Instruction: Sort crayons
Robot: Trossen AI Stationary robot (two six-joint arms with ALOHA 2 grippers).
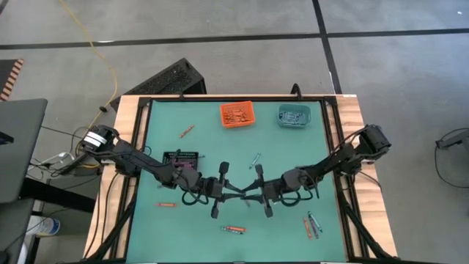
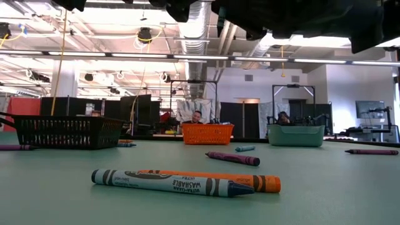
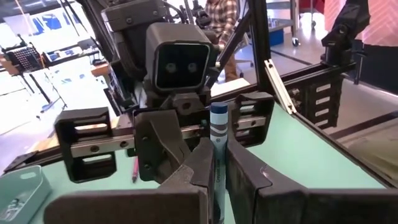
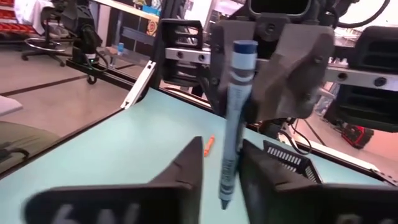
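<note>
In the middle of the high view, the left gripper (image 1: 243,196) pinches a blue crayon (image 3: 217,134) tight. The right gripper (image 1: 250,195) faces it, fingers (image 4: 186,165) partly apart around the crayon.

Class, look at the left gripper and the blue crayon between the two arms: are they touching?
Touching. The left wrist view shows the left gripper with its fingers pressed against both sides of the blue crayon, which stands upright between them.

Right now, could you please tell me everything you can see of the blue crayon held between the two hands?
The blue crayon is a thin stick in a blue paper wrapper with faint printing and a bare tip. It hangs above the green table, mid-table. The left hand is shut on it; the right hand has its fingers on either side.
</note>
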